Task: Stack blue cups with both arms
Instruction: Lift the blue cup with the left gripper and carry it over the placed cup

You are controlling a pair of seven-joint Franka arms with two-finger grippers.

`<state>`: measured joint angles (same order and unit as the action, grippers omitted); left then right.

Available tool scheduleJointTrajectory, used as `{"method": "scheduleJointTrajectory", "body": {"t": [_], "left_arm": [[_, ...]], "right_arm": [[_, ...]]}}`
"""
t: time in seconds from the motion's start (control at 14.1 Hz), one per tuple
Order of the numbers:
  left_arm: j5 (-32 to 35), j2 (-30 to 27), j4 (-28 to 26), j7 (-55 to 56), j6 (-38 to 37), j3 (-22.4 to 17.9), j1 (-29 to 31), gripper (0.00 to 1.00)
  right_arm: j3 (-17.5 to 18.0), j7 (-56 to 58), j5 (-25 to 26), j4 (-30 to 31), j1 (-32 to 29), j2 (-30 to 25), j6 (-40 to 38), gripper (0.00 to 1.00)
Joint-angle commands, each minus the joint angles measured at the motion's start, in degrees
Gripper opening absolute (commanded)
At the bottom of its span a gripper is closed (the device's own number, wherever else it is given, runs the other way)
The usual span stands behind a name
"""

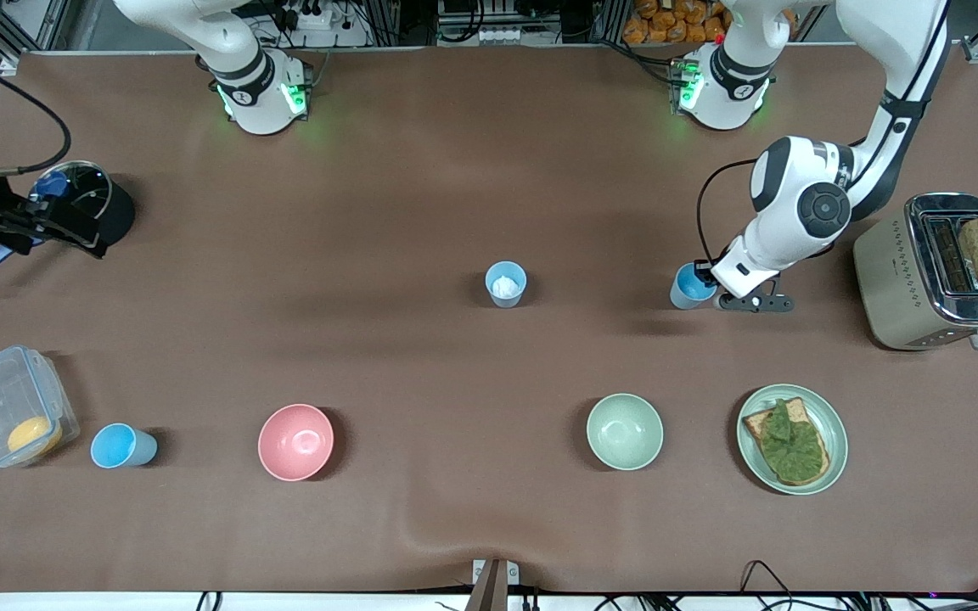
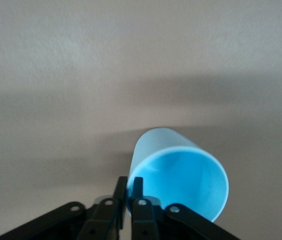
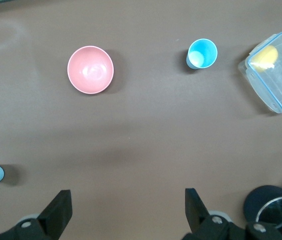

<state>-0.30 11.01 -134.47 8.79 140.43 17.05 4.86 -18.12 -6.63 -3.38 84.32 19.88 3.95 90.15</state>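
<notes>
Left gripper, its jaws pinched on the rim of a blue cup, holds it over the surface toward the left arm's end, near the toaster. A second cup, whitish patch inside, stands mid-surface. A third cup stands nearer the front camera, between the clear container and the pink bowl. Right gripper, jaws wide and empty, waits high over the right arm's end of the surface.

My right gripper hangs open over bare table; pink bowl, blue cup, clear container below.
</notes>
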Motion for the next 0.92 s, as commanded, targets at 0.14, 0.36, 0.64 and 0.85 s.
{"method": "scheduleJointTrajectory", "body": {"t": [0.14,0.36,0.64,0.85], "left_arm": [[-0.6,-2.7,10.6,-0.4,-13.9,3.2,0.2,0.00],[-7.2,-3.3,16.8,-0.2,-18.6,8.0,0.0,0.00],[-11.9,-1.9,22.9,3.5,-19.6,11.2,-4.8,0.00],[-11.6,0.1,25.5,12.0,-19.5,11.3,-10.3,0.00]], "right_arm": [[0.0,1.1,2.6,7.4,0.7,-4.6,4.0,1.00],[0.0,1.0,2.2,7.0,0.3,-3.7,6.9,1.00],[0.0,0.5,3.1,6.6,0.2,-2.9,6.4,1.00],[9.2,0.3,2.7,6.2,-10.7,-2.9,4.2,1.00]]}}
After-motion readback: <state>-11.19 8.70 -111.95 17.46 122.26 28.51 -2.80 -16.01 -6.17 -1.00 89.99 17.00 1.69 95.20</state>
